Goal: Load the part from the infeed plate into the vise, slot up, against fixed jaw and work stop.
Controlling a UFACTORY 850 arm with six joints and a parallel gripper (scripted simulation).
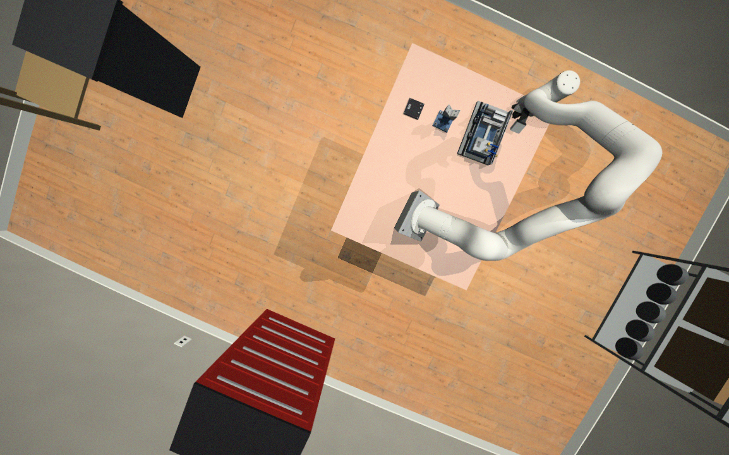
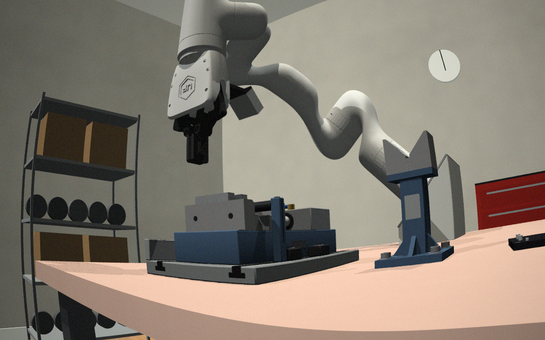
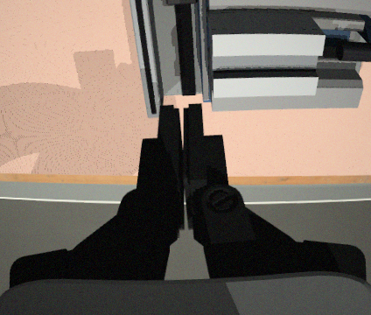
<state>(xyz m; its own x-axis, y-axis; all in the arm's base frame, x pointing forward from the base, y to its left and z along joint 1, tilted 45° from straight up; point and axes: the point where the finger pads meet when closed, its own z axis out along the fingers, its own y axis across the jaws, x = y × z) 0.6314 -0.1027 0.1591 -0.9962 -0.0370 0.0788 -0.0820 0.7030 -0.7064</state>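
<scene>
Spanning the room's middle, a pink table (image 1: 390, 186) carries everything. The white arm (image 1: 599, 186) rises from its base (image 1: 405, 210) at the near edge, loops out beyond the table and reaches back to the vise (image 2: 240, 245). In the exterior view the gripper (image 2: 196, 159) hangs high above the vise's end, apart from it, fingers pressed together with nothing between them. The wrist view shows them over bare table just off the vise's edge. The blue V-block (image 2: 412, 202) stands near the vise, and the black infeed plate (image 1: 413, 107) lies beyond it. The part (image 3: 268, 44) appears to lie between the vise jaws; its seating cannot be judged.
</scene>
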